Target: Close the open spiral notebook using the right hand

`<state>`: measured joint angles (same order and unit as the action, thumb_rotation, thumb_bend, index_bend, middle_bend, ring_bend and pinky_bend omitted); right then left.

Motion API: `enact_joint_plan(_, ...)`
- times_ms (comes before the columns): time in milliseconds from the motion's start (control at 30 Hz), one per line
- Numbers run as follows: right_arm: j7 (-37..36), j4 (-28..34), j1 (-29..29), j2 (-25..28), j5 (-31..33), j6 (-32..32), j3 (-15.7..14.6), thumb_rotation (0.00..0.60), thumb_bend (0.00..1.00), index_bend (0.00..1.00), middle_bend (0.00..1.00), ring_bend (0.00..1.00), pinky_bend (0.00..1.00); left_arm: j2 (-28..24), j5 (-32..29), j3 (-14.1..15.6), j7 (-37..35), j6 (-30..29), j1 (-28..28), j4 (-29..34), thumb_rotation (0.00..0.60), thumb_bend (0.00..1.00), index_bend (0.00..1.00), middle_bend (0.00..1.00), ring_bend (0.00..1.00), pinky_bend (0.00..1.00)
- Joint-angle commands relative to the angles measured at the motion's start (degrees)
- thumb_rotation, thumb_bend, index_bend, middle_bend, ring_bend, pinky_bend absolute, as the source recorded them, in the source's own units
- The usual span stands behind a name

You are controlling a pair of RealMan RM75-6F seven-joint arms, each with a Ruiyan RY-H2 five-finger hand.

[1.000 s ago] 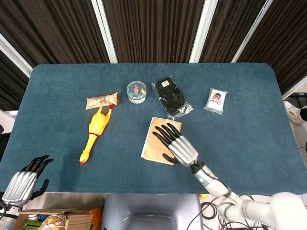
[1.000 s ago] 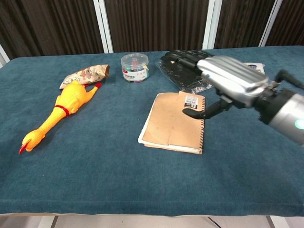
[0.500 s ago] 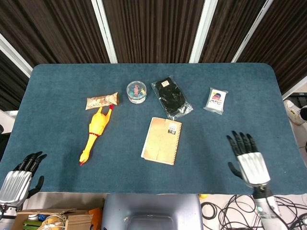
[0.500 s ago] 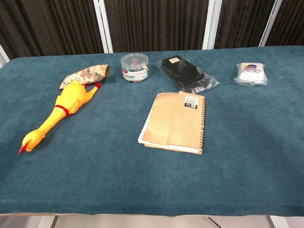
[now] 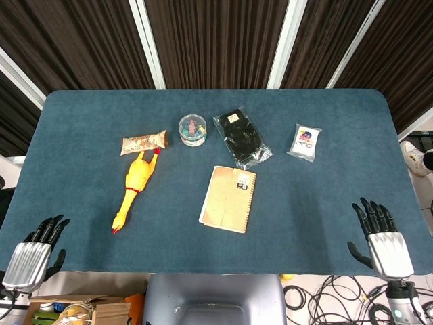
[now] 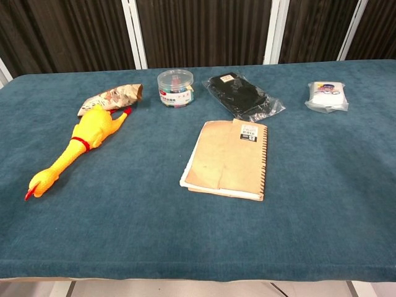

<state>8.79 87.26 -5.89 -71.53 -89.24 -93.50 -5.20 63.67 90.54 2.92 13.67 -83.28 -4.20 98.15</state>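
The spiral notebook (image 5: pixel 229 198) (image 6: pixel 228 159) lies closed on the blue table, brown cover up, spiral binding along its right edge. My right hand (image 5: pixel 383 244) is at the table's front right corner, far from the notebook, fingers spread and holding nothing. Over the front left corner, my left hand (image 5: pixel 32 252) also has its fingers apart and holds nothing. Neither hand shows in the chest view.
A yellow rubber chicken (image 5: pixel 135 185) and a snack packet (image 5: pixel 143 142) lie left of the notebook. Behind it stand a clear round tub (image 5: pixel 193 129), a black bagged item (image 5: pixel 242 137) and a small white packet (image 5: pixel 305 141). The table's front edge (image 6: pixel 198 275) is near.
My right hand lifted off the notebook and drew back to the front right corner. The notebook stayed closed. The left hand barely shifted.
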Motion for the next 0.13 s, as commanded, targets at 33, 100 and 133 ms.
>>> enact_joint_plan(33,0.45,0.04,0.42,0.02,0.40,0.47,0.52,0.600,0.22,0.00,0.00,0.00,0.10,-0.28,0.12,0.12,-0.47,0.28,-0.13,0.11,0.600,0.50,0.19,0.12,0.12,0.37)
enact_joint_plan(100,0.55,0.14,0.70,0.10,0.58,0.79,0.87,0.600,0.22,0.00,0.00,0.00,0.10,-0.39,0.07,0.05,-0.80,0.33,-0.17,0.05,0.600,0.51,0.20,0.12,0.12,0.37)
enact_joint_plan(133,0.53,0.15,0.80,0.15,0.55,0.88,0.98,0.600,0.22,0.00,0.00,0.00,0.10,-0.42,0.00,0.03,-0.86,0.35,-0.17,0.02,0.600,0.51,0.20,0.12,0.12,0.37)
